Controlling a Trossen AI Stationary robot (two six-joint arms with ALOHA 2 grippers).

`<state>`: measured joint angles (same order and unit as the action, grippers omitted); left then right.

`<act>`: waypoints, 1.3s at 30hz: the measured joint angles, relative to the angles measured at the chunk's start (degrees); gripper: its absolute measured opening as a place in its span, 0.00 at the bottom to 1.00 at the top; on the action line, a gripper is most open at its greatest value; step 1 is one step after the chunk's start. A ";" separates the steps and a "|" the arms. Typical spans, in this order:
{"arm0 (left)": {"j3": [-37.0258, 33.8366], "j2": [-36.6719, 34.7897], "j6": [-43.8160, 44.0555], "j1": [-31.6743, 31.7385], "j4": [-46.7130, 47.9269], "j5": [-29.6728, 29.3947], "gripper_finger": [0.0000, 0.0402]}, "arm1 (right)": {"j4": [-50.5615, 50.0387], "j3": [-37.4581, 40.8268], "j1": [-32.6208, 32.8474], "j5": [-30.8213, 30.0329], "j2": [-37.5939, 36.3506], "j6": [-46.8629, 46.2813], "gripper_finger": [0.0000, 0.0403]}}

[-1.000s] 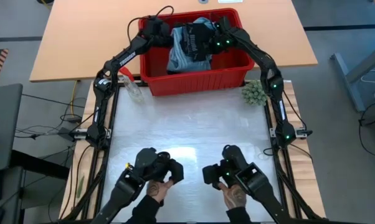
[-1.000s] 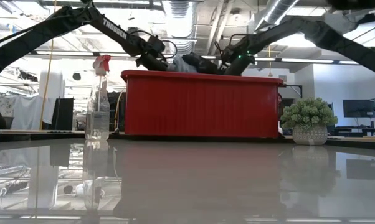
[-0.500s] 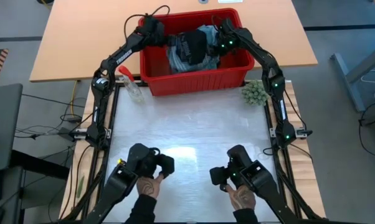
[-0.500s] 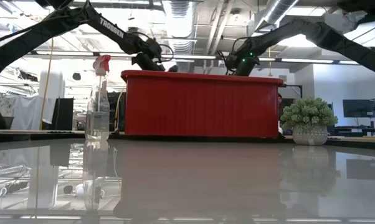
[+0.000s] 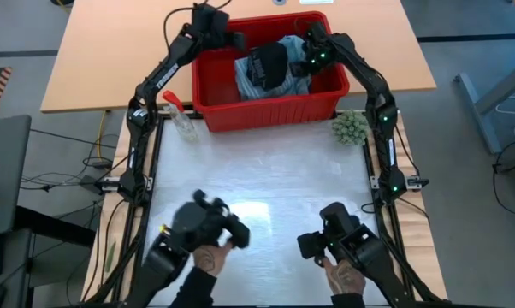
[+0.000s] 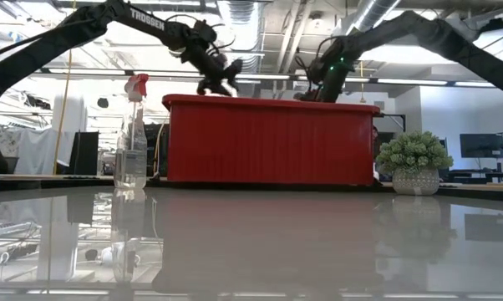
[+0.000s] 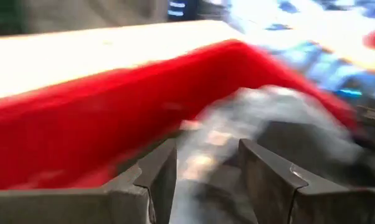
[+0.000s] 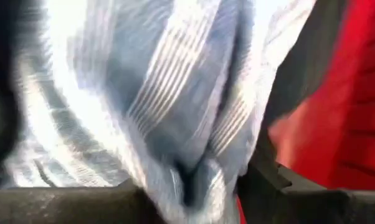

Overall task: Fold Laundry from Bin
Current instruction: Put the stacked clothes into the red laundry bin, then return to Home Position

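The tabletop [image 5: 257, 171] is white and shiny, with a wood edge. Seen from above, the red bin [image 5: 270, 104] sits at 12 o'clock, at the far edge, and it holds a little laundry [image 5: 270, 67]. A clear spray bottle [image 5: 180, 120] with a red top is at about 11 o'clock, just beside the bin. In the low view it stands upright. A small green fuzzy plant [image 5: 349, 127] in a pot is at about 1 o'clock, near the bin's other end.

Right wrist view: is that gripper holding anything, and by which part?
Yes: the right gripper pinches a hanging fold of the blue-white striped shirt over the red bin. Left gripper is open, holding nothing.
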<state>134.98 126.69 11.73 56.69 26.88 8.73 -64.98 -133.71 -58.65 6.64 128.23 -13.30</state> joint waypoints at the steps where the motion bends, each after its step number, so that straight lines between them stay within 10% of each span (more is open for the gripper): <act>1: -0.02 0.00 0.63 -0.56 -0.53 2.75 0.39 | -0.45 -0.05 -0.10 -0.77 -0.37 0.42 0.37; 12: -0.26 5.63 -8.06 -10.73 -1.06 5.74 0.39 | -1.92 0.04 -0.29 0.85 -0.53 5.91 0.44; 22: -0.22 8.52 -8.22 -10.50 -0.20 3.33 0.39 | -4.01 -1.20 -2.35 9.70 -1.84 7.27 0.65; 39: -0.03 3.12 -7.46 -9.69 -0.98 4.38 0.39 | -4.03 -1.28 -2.05 10.68 -18.32 8.67 0.67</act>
<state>134.94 129.81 4.27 47.00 25.90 13.10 -69.01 -134.99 -60.70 17.32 109.91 -4.62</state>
